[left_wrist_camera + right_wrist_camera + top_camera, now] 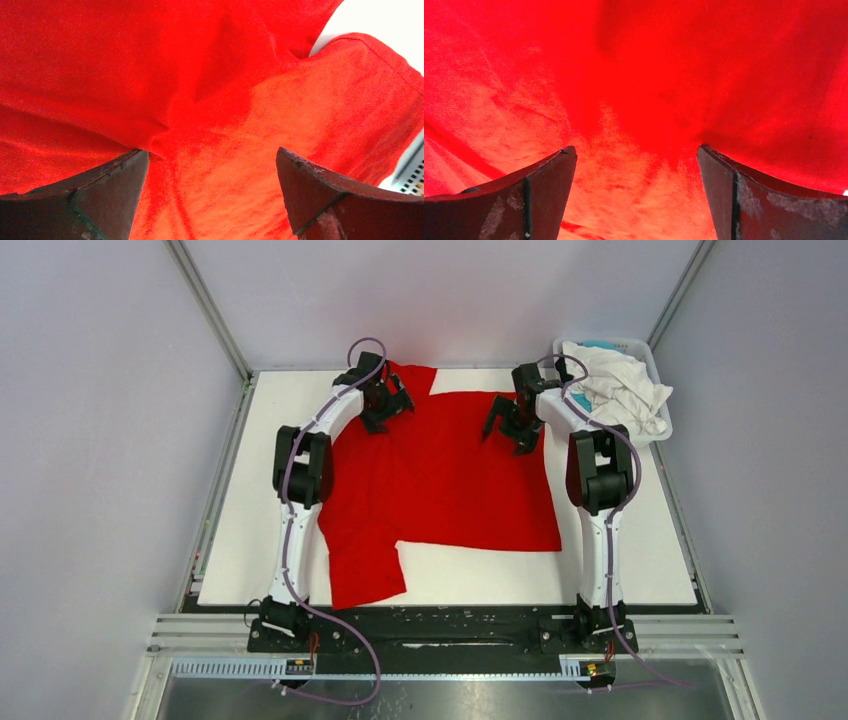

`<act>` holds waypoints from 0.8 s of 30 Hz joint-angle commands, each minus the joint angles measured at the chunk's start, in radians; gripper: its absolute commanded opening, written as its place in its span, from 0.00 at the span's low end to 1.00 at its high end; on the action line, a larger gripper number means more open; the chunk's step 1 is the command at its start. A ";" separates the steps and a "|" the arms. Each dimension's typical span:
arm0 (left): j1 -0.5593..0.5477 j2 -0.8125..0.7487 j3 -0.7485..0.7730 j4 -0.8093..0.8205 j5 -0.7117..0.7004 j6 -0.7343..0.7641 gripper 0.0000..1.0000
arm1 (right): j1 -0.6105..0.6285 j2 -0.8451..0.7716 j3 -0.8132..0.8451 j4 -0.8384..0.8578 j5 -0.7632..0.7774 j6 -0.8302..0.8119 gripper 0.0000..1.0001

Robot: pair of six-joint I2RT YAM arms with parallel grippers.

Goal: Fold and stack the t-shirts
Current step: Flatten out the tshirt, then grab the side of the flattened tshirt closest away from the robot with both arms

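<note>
Sprawling on the white table (640, 540) between grey walls (100, 390), a red t-shirt (440, 490) underlies splayed left fingers (100, 200) and right fingers (539, 195).

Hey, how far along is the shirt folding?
Nothing is folded or stacked yet. The red shirt lies spread on the table; the left hand and right hand are open over its far edge, gripping nothing. More shirts wait in the basket.

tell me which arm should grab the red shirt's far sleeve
Left. The left gripper hangs open just beside that sleeve of the red t-shirt; the right gripper, also open, is over the shirt's opposite end.
</note>
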 commanded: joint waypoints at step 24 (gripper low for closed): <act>-0.088 -0.960 -1.044 0.148 -0.198 0.057 0.98 | -0.019 -0.746 -0.709 0.200 0.091 -0.084 0.99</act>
